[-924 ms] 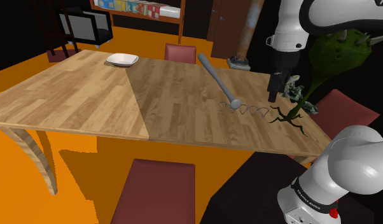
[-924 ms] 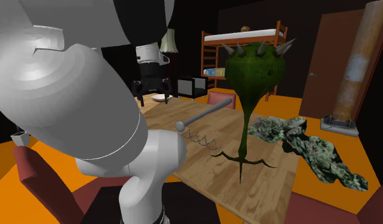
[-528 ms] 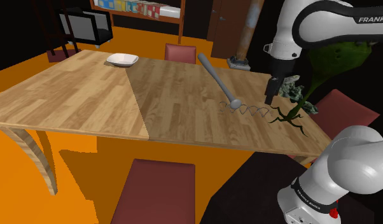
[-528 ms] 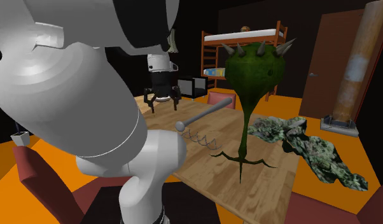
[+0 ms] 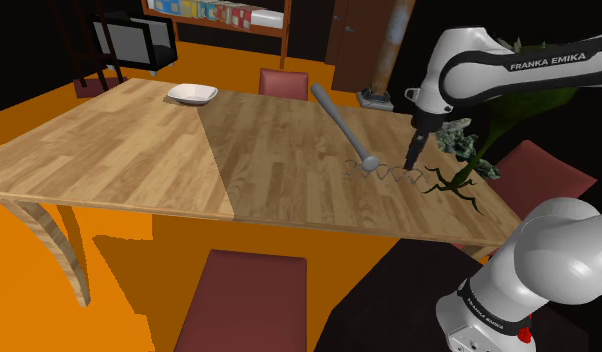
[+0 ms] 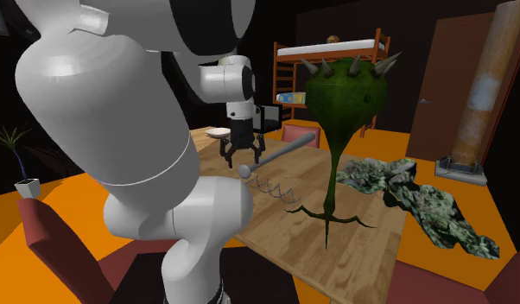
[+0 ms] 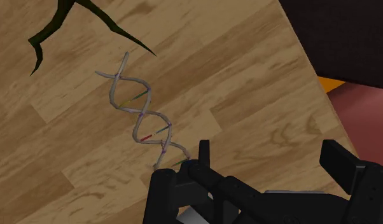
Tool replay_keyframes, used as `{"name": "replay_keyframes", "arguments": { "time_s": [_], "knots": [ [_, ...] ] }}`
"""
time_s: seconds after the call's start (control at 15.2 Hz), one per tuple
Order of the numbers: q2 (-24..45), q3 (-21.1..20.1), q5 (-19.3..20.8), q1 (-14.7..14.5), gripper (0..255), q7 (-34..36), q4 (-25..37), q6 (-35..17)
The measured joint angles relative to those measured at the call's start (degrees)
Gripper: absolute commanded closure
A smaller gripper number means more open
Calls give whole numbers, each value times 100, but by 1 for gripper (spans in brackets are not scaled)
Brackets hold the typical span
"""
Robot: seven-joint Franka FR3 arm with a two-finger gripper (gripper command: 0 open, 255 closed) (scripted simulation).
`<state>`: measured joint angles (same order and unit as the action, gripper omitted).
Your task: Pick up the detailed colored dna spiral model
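The DNA spiral model (image 7: 142,121) is a thin grey double helix with small coloured rungs, lying flat on the wooden table (image 5: 139,150). In the shoulder view the spiral (image 5: 394,173) lies between a grey club's head and the plant's roots. My black gripper (image 5: 414,160) hangs above and beside the spiral's end farthest from the plant. Its fingers are open with nothing between them in the second exterior view, where the gripper (image 6: 241,157) is up and left of the spiral (image 6: 271,186). In the wrist view the gripper (image 7: 270,154) is off to one side of the spiral, whose near end lies beside one fingertip (image 7: 203,147).
A grey club (image 5: 339,118) with a ball head lies on the table, touching the spiral's near end. A green spiky plant (image 6: 340,104) with dark roots (image 7: 88,16) stands close by. A white bowl (image 5: 192,94) sits at the far side. Red chairs (image 5: 244,300) ring the table; its edge (image 7: 305,57) is near.
The arm has swung down and towards the spiral: the gripper has moved left and lower in the shoulder view, right in the second exterior view. The spiral has not moved.
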<state>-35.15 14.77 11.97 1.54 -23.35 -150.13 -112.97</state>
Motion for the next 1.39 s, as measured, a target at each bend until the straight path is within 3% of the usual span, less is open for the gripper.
{"name": "replay_keyframes", "arguments": {
  "time_s": [0.4, 0.73, 1.32, 1.39],
  "knots": [
    [1114, 848, -80, -154, 0, -1148, 59, -1513],
    [2329, 1549, -862, -567, 0, -2461, 475, -2568],
    [3147, 1805, -1653, -767, 0, -3295, 403, -3418],
    [3175, 1807, -1682, -773, 255, -3316, 402, -3444]
  ]
}}
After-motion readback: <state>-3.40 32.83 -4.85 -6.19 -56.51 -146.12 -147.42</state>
